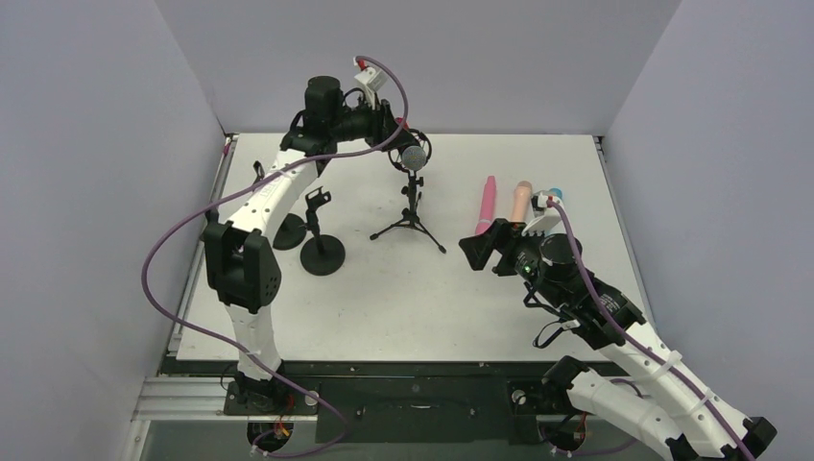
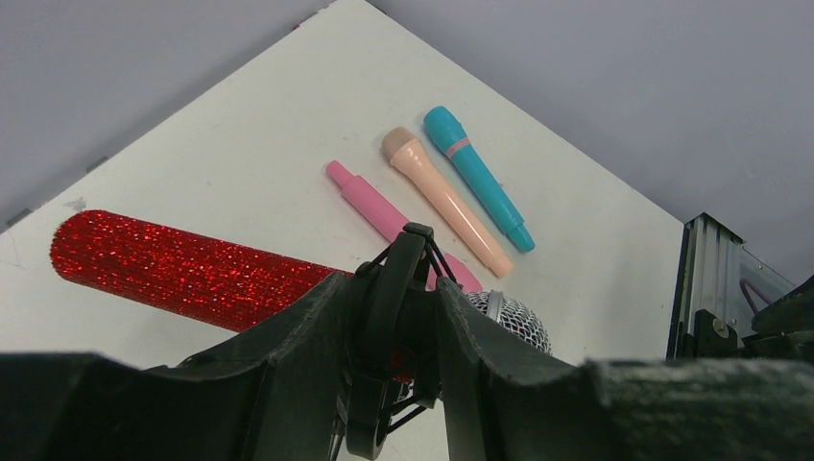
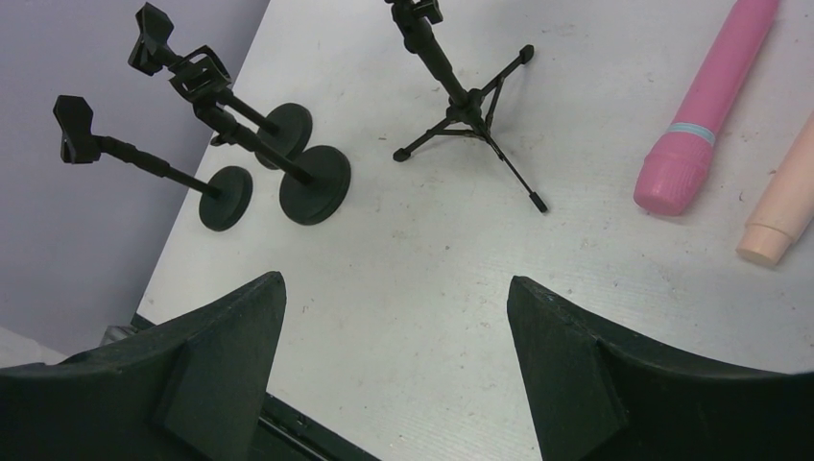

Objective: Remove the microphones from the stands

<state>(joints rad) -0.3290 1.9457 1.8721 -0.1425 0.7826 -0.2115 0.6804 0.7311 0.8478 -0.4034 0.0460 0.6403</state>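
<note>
The microphone [image 2: 173, 269] has a red glitter body and a silver mesh head [image 1: 413, 157]. It sits in the black ring clip [image 2: 398, 279] on top of the tripod stand [image 1: 411, 216] at the back middle of the table. My left gripper [image 2: 408, 288] reaches in from the left [image 1: 398, 133], and its jaws are closed on the ring clip with the microphone lying across behind them. The stand's legs show in the right wrist view [image 3: 466, 110]. My right gripper [image 3: 394, 288] is open and empty above the table, right of the stand [image 1: 477, 252].
Pink [image 1: 488, 204], peach [image 1: 521, 200] and teal [image 1: 555, 195] toy microphones lie at the back right. Three empty round-base stands [image 3: 312, 182] are grouped left of the tripod [image 1: 322, 252]. Grey walls enclose the table on three sides.
</note>
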